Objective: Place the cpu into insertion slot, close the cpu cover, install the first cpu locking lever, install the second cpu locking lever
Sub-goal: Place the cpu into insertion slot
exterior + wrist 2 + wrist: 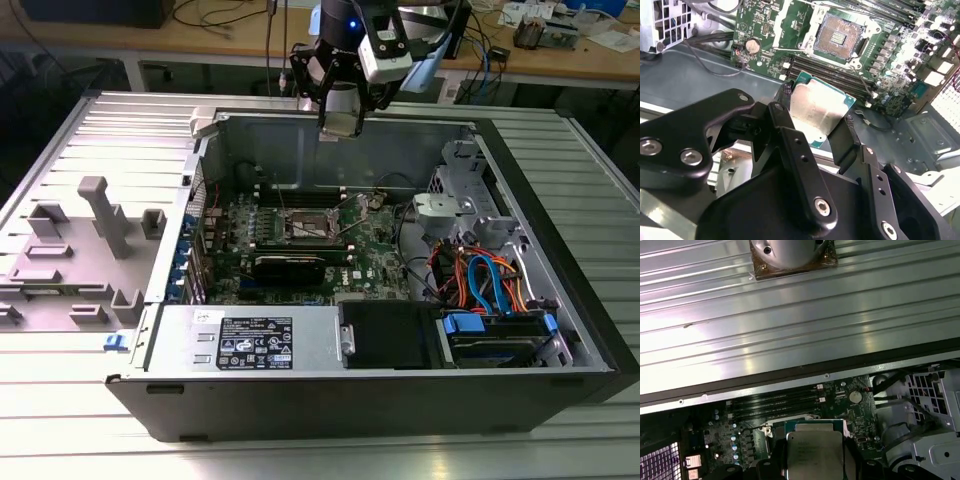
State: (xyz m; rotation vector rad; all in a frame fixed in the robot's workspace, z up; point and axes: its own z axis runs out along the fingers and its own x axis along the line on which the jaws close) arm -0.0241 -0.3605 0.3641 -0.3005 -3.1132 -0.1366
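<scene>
Black fingers (850, 140) clamped on the cpu (820, 112), arm (345, 50) high above the open case (400, 405).

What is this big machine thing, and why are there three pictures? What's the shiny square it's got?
It is a robot arm ending in a gripper, a claw with black fingers. The exterior view comes from a camera standing off the arm, so it takes in the whole scene. The two wrist views come from cameras riding on the arm, so they look past the claw. On the grooved metal table lies an open computer case with a green circuit board inside. The shiny square is the cpu, the computer's brain chip. The gripper is shut on it, holding it in the air above the case. The square socket on the board is the insertion slot, and it has no chip in it yet.
</scene>
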